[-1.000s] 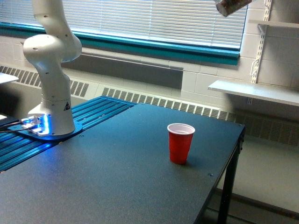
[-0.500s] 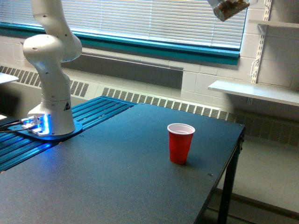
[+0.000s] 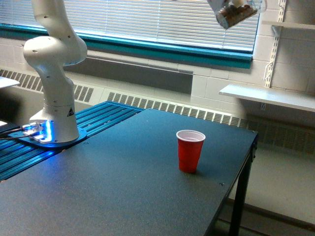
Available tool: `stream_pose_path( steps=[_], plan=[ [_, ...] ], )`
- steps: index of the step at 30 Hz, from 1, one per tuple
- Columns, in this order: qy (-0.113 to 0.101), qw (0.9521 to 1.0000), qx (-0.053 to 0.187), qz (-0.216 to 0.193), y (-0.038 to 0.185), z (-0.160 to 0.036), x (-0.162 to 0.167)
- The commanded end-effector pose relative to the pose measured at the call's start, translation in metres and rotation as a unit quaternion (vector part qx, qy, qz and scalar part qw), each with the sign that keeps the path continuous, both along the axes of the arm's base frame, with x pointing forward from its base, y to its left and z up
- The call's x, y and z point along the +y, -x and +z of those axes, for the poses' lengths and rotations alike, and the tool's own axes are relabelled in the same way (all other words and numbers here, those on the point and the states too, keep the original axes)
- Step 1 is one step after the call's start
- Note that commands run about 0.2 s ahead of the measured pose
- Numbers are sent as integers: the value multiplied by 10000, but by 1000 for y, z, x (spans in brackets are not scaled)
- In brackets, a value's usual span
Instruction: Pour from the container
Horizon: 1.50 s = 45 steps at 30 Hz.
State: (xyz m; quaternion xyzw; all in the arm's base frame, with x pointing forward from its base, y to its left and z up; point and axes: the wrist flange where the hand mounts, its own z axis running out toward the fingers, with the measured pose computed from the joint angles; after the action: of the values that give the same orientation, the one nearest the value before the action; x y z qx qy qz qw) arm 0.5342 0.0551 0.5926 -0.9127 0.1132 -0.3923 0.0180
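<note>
The container [image 3: 234, 12] hangs at the top edge of the exterior view, up around one o'clock from the middle of the frame. It is a clear glass vessel, tilted so that its closed bottom faces down toward seven o'clock. Brown, lumpy stuff sits inside it, gathered toward the lower, closed end; what it is made of I cannot tell. A curve of clear glass, likely the rim, shows at its three o'clock side.

The red cup [image 3: 190, 150] stands upright on the dark tabletop [image 3: 123, 191], near the edge at the exterior view's right. It has a white rim, and the inside looks pale; whether anything lies in it I cannot tell. The container is high above the cup, roughly at twelve to one o'clock from it, and well apart from it.

My pincer lies outside the frame, above the top edge, so I cannot say how its jaws stand or how they meet the glass. Only the container's lower part shows.

My white base and lower links [image 3: 51, 69] rise at nine to ten o'clock in the frame, standing on a blue ribbed plate [image 3: 93, 120] with a blue light glowing at the foot. The upper links leave the picture at the top.
</note>
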Motion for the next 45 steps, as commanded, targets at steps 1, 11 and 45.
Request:
stream_pose_path(
  steps=[1, 11, 45],
  plan=[
    [378, 9989, -43, 286, 11, -5, -27],
    [512, 9980, 171, 338, 37, -37, -58],
    [834, 9885, 1247, 175, 117, -140, -87]
  ],
)
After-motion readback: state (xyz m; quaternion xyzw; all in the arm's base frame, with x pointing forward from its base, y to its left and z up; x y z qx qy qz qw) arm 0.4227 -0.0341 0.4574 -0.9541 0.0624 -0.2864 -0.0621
